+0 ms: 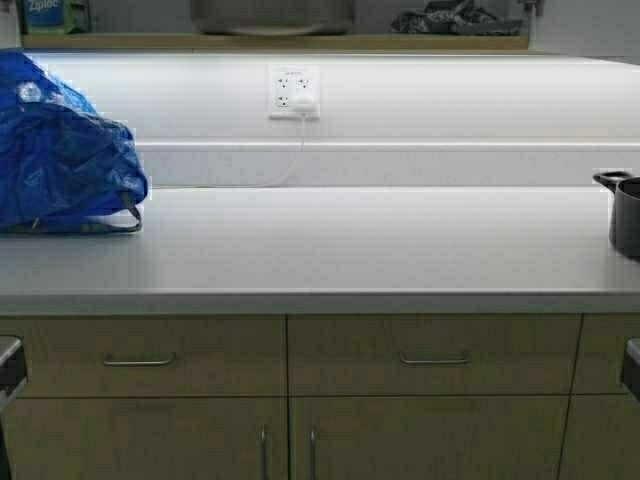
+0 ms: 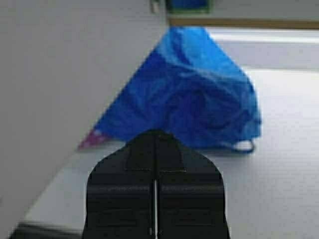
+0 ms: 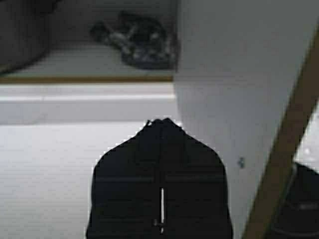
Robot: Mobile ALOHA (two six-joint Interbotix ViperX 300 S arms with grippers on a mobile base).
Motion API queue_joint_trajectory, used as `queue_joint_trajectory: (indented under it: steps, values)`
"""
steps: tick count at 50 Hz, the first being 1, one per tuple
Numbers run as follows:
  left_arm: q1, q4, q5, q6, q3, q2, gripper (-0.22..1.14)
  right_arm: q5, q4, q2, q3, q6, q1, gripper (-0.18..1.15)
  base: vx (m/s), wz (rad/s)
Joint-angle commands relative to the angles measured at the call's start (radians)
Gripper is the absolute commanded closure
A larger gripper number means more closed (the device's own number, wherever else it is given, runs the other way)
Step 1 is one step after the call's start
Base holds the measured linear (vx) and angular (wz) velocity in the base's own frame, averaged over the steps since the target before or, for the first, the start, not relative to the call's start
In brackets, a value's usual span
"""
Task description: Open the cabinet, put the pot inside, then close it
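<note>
The cabinet (image 1: 275,43) hangs above the counter; only its bottom shelf edge shows in the high view. Its doors stand open: a pale door panel fills one side of the left wrist view (image 2: 60,99) and of the right wrist view (image 3: 234,89). The wide grey pot (image 1: 270,15) sits on the cabinet shelf, cut off by the frame; its dark side shows in the right wrist view (image 3: 20,30). My left gripper (image 2: 155,133) is shut and empty, low at the left. My right gripper (image 3: 162,122) is shut and empty, low at the right.
A blue plastic bag (image 1: 60,150) lies on the white counter (image 1: 350,240) at the left. A second dark pot (image 1: 625,210) stands at the counter's right edge. A dark cloth (image 1: 455,18) and a box (image 1: 45,15) lie on the shelf. Floor cabinets (image 1: 430,360) stand below.
</note>
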Motion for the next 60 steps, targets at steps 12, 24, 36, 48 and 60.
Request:
queue_joint_trajectory:
  steps: [12, 24, 36, 48, 60]
  values:
    - [0.219, -0.012, 0.02, -0.034, -0.261, 0.138, 0.89, 0.003, -0.026, 0.098, -0.138, -0.002, -0.293, 0.89, -0.16, 0.02]
    - [0.341, -0.012, 0.025, -0.095, -0.549, 0.356, 0.89, 0.0, -0.026, 0.33, -0.365, -0.002, -0.379, 0.89, -0.15, -0.01]
    - [0.373, -0.015, 0.034, -0.091, -0.831, 0.603, 0.89, 0.072, -0.026, 0.588, -0.644, -0.003, -0.344, 0.9, -0.1, -0.06]
    - [0.291, -0.043, 0.032, -0.089, -0.83, 0.652, 0.89, 0.109, -0.029, 0.663, -0.684, -0.041, -0.184, 0.9, -0.04, -0.03]
    - [0.21, -0.041, 0.017, -0.087, -0.721, 0.554, 0.89, 0.098, -0.029, 0.618, -0.652, -0.055, -0.064, 0.9, 0.0, 0.0]
